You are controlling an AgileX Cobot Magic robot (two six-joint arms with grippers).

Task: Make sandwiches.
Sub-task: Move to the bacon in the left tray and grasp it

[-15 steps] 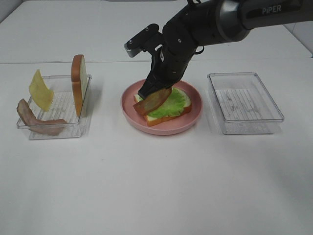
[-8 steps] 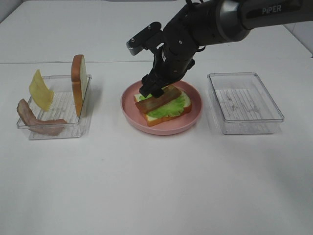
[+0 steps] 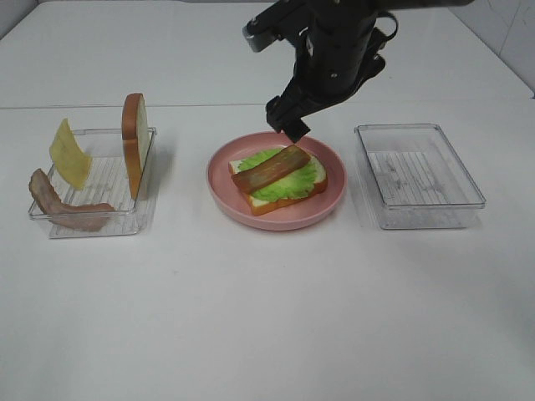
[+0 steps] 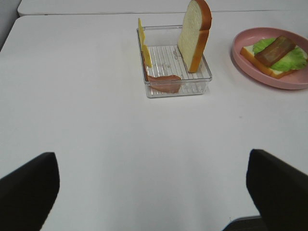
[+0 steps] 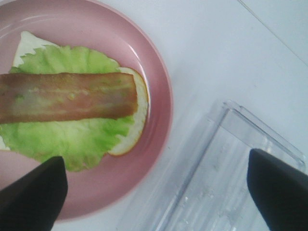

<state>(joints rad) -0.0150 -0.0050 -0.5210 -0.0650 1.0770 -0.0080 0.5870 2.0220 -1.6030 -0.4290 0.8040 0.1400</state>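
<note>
On the pink plate a bread slice lies flat with a green lettuce leaf and a brown bacon strip on top. My right gripper hangs open and empty just above the plate's far side. The right wrist view shows that bacon lying across the lettuce, with the gripper apart from it. A second bread slice stands upright in the left tray, with a yellow cheese slice and another bacon strip. My left gripper is open, well short of that tray.
A clear plastic tray with nothing in it stands right of the plate. The white table's front half is bare. The right arm hangs over the plate's back. The left arm is out of the exterior high view.
My right gripper laid the bacon strip on the lettuce, let go of it, and rose up and to the right. The left tray's contents have not moved.
</note>
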